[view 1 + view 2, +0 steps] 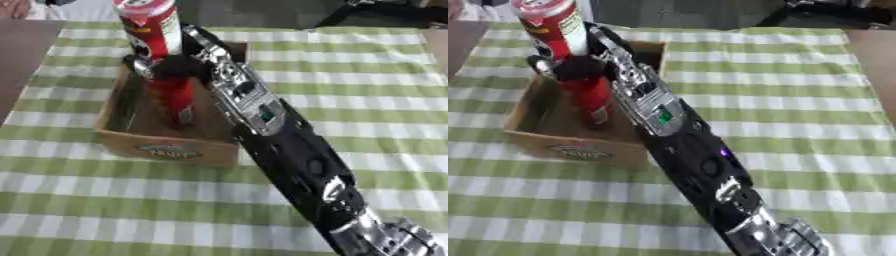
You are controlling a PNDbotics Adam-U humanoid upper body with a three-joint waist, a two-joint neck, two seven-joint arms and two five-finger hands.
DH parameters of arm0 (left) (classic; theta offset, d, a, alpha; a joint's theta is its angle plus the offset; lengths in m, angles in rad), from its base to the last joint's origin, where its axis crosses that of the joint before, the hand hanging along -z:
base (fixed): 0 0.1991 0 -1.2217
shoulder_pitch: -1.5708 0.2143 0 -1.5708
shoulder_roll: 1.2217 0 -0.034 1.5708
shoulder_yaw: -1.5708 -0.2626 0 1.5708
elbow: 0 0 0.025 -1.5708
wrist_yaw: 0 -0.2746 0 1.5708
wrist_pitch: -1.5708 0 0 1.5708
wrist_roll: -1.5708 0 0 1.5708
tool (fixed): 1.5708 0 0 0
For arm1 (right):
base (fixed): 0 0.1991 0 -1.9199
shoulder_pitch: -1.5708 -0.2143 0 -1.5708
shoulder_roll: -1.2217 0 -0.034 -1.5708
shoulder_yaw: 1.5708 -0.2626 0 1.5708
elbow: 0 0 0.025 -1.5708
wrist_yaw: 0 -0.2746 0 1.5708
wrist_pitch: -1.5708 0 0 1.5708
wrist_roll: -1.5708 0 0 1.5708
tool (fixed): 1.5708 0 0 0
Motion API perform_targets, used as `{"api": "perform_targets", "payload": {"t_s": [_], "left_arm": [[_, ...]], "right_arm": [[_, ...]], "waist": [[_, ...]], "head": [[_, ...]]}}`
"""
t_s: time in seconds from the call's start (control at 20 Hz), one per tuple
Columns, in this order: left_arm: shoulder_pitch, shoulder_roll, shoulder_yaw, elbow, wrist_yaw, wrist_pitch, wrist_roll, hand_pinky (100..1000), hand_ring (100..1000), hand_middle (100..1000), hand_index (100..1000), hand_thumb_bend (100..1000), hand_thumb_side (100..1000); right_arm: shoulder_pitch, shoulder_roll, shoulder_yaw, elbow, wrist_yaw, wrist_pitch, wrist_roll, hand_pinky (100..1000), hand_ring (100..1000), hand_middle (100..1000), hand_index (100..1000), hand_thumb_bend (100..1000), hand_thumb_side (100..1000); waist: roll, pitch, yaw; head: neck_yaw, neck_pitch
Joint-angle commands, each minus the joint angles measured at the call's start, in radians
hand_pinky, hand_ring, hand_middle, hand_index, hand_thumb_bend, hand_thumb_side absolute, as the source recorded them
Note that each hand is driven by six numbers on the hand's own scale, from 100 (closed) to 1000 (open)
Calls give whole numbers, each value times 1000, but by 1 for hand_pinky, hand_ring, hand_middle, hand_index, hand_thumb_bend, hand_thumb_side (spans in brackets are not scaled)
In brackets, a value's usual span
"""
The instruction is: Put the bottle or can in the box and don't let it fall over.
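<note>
A tall red can (154, 31) with a white-and-red top stands upright inside the wooden box (171, 149), and its upper half rises well above the box rim. My right hand (173, 67) is shut on the can's middle, with dark fingers curled around it. The arm runs in from the lower right, over the box's right wall. The can's lower red part (593, 102) reaches down to near the box floor; I cannot tell whether it touches. My left hand shows in neither view.
The box sits at the left of a table with a green-and-white checked cloth (367, 75). A brown bare strip (22, 55) lies past the cloth's left edge. Dark objects (824, 12) lie beyond the far right edge.
</note>
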Motion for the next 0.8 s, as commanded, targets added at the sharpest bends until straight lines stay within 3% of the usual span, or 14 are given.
{"api": "perform_targets", "payload": {"t_s": [0.05, 0.1, 0.2, 0.5, 0.8], "left_arm": [[-6, 15, 10, -16, -3, 0, -2, 680, 707, 652, 718, 299, 594], [-6, 16, 10, -16, -3, 0, -3, 681, 707, 652, 719, 299, 593], [-5, 17, 10, -16, -4, 0, -4, 680, 707, 652, 719, 298, 593], [2, 21, 11, -13, -5, 1, -8, 681, 706, 651, 719, 297, 594], [9, 23, 12, -11, -6, 1, -13, 681, 706, 651, 719, 296, 594]], "right_arm": [[-16, -1, -1, -16, 5, -25, 17, 1000, 1000, 1000, 868, 100, 100], [-15, -3, 0, -15, 13, -29, 25, 1000, 1000, 1000, 955, 148, 100], [-13, -5, 0, -12, 35, -35, 42, 1000, 1000, 1000, 992, 181, 100], [-10, -15, -10, -8, 94, -39, 77, 1000, 1000, 1000, 1000, 215, 219], [-3, -26, -18, -12, 123, -37, 153, 1000, 1000, 1000, 1000, 232, 177]], "waist": [[9, -26, -2], [9, -27, -3], [9, -29, -6], [10, -38, -17], [12, -43, -25]], "head": [[5, -5], [6, -5], [7, -4], [14, 2], [19, 8]]}}
